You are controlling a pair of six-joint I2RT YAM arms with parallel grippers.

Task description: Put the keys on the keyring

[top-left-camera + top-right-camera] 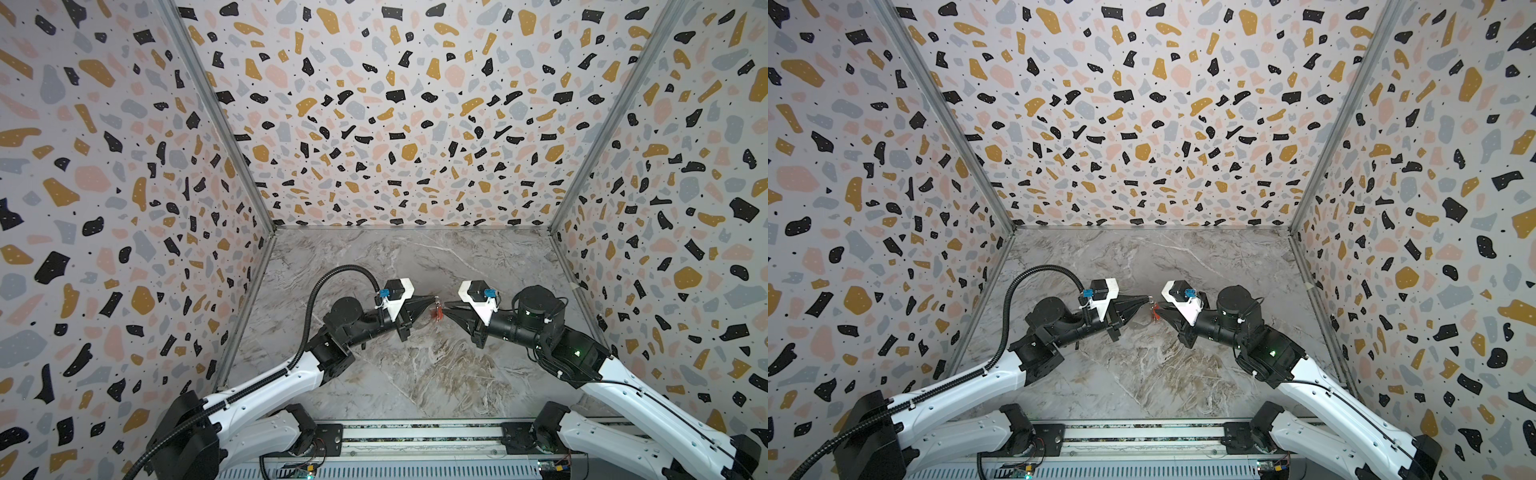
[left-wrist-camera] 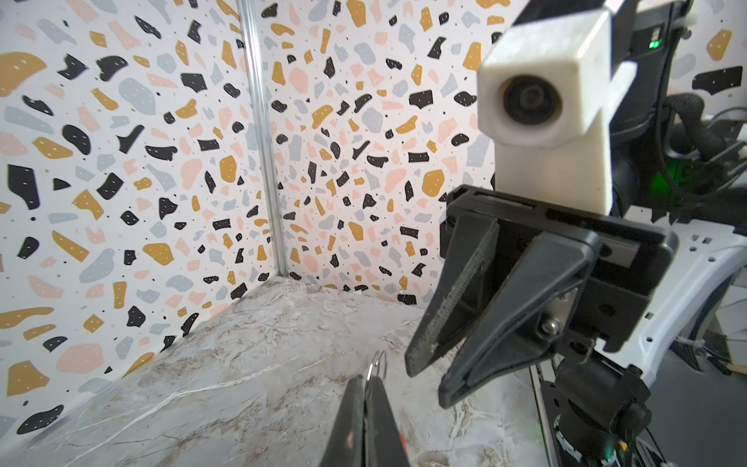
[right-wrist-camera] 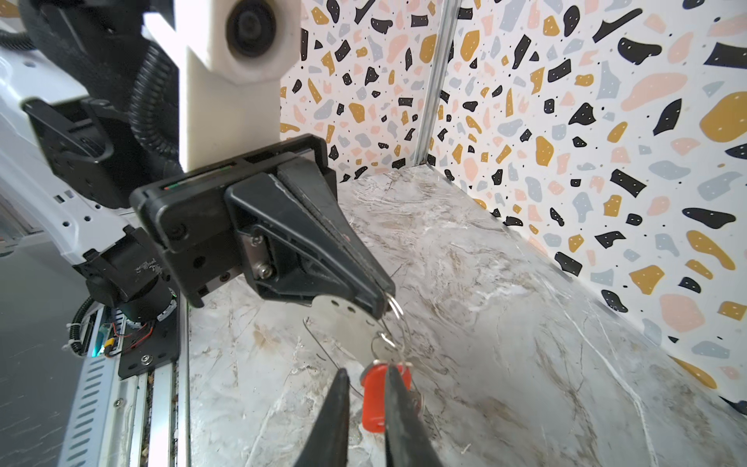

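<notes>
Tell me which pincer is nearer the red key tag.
Right. The right pincer flanks the red tag with its tips; the left pincer is above it, shut on the wire ring the key hangs from.

The keyring (image 3: 343,321) and key (image 3: 380,348) are bare silvery metal, dully shiny. The tag (image 3: 376,400) is glossy red plastic. The table (image 3: 505,303) looks like smooth marble. The fingers (image 3: 307,230) are matt black plastic.

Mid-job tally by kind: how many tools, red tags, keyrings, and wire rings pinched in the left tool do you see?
Tools: 2 (left tool, right tool)
red tag: 1
keyring: 1
wire ring, pinched in the left tool: 1
Total: 5
</notes>
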